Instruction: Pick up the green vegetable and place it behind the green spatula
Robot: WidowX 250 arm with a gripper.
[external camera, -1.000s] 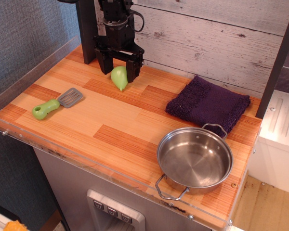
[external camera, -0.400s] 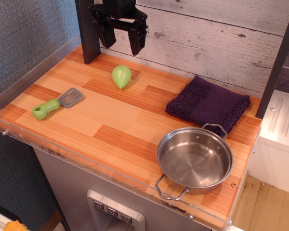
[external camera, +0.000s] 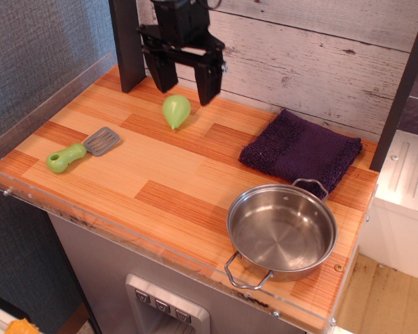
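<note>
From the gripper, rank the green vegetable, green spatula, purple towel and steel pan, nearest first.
Gripper is open, above the back edge.
1. Green vegetable, just below it.
2. Purple towel, right, and green spatula, front-left: too close to call.
3. Steel pan, front-right corner.

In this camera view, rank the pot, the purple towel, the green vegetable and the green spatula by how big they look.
1. pot, nearest the camera
2. purple towel, close behind it
3. green spatula
4. green vegetable

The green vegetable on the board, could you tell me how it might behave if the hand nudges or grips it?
The green vegetable looks smooth and glossy, so it may slip between the fingers of the open hand. Its rounded, tapered body would probably roll in a curve. It seems rigid plastic, likely light.
</note>
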